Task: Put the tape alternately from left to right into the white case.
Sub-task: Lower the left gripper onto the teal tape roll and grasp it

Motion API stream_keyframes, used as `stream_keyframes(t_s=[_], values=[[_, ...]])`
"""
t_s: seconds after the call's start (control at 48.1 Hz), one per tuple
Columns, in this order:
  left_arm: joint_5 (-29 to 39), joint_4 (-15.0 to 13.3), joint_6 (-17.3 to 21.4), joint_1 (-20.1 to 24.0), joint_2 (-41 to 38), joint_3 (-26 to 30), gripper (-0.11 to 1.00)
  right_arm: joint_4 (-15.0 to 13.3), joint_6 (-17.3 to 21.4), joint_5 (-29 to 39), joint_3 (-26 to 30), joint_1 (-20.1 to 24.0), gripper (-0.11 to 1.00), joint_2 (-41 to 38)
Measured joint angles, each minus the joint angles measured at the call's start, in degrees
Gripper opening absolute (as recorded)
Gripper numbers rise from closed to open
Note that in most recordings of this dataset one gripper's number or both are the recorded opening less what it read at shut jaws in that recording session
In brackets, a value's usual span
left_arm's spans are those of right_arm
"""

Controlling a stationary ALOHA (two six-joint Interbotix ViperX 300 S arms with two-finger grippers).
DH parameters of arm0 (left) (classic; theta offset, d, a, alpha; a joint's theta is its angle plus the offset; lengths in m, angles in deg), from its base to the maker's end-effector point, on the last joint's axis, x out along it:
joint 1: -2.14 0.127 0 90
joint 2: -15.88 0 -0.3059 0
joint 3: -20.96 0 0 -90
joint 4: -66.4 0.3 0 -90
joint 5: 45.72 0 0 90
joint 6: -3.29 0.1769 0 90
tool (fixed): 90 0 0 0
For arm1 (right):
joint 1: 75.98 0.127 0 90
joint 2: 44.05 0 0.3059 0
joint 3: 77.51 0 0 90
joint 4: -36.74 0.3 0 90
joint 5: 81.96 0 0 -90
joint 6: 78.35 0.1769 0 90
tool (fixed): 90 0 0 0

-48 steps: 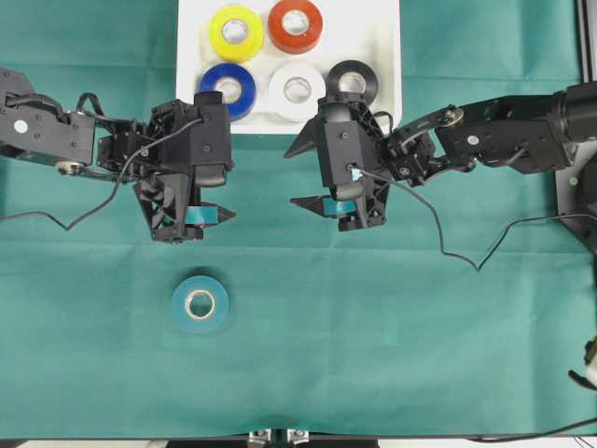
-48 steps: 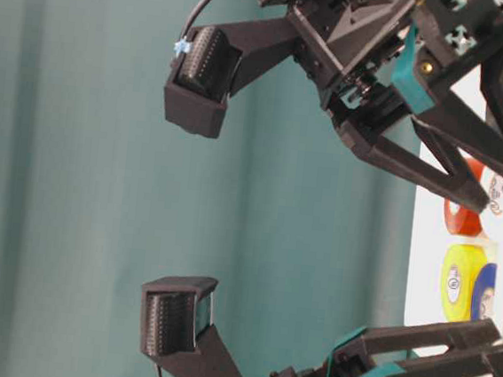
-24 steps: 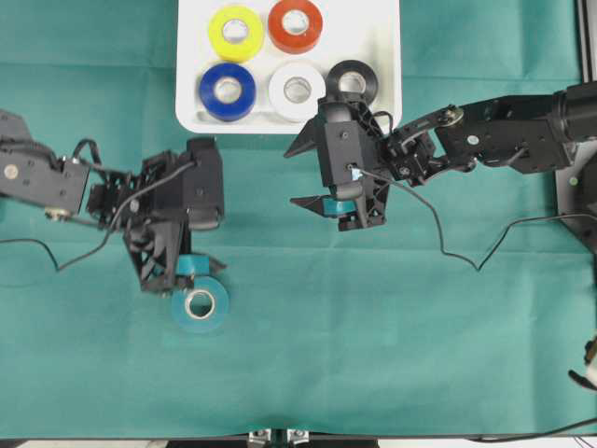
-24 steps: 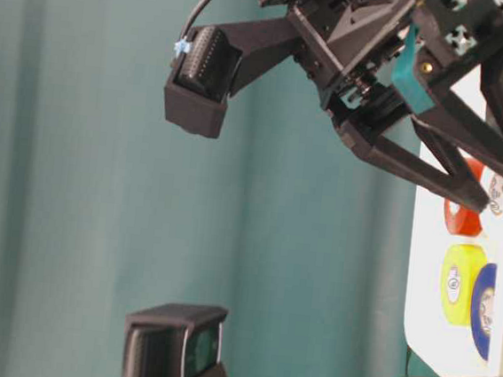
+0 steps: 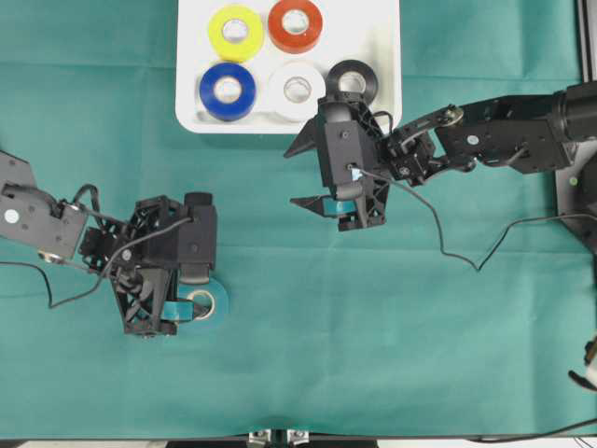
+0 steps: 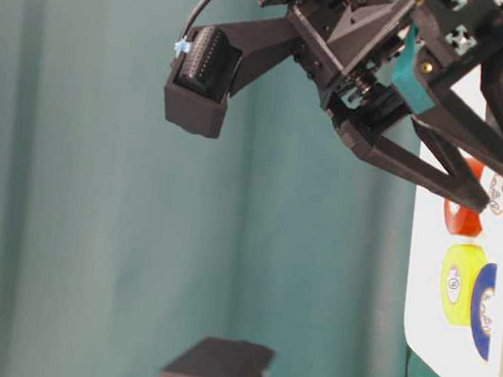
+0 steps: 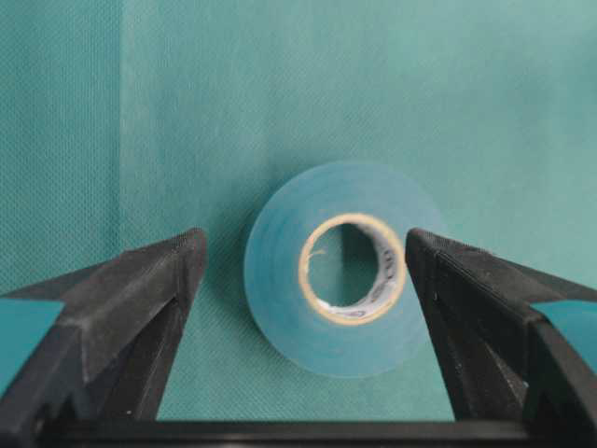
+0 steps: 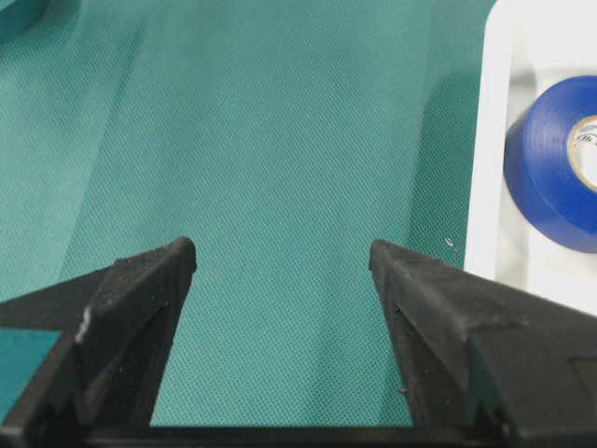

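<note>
Overhead view: white case [image 5: 384,42] at the top centre of the green cloth [image 5: 392,355], holding five rolls: yellow roll [image 5: 235,32] and red-orange roll [image 5: 296,24] in the far row, blue roll [image 5: 228,91], white roll [image 5: 298,89] and black roll [image 5: 353,78] in the near row, the black one partly hidden by the right arm. Teal roll [image 5: 207,304] lies flat on the cloth, well apart from the case, lower left. Left gripper [image 5: 173,313] sits directly over it, covering its left part. Right gripper [image 5: 306,174] is just below the case edge, jaws wide apart, nothing between them. Table-level view: right gripper fills the upper frame, jaws spread; case rim to the right with red-orange, yellow and blue rolls visible; a dark part of the left arm shows at the bottom edge. Left wrist view: teal roll flat on the cloth between the wide-open jaws, nearer the right-hand finger; contact cannot be judged. Right wrist view: jaws wide, bare cloth between; case edge and blue roll at right.
</note>
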Motion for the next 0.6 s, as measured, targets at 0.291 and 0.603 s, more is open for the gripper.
stream_keyframes(t_s=[0.291, 0.603], values=[[0.0, 0.0, 0.0, 0.0, -3.5, 0.0, 0.80, 0.0, 0.0, 0.0, 0.0, 0.9, 0.81, -0.1], [1.2, 0.0, 0.1, 0.0, -5.8, 0.3, 0.79, 0.1, 0.0, 0.0, 0.0, 0.9, 0.81, 0.0]])
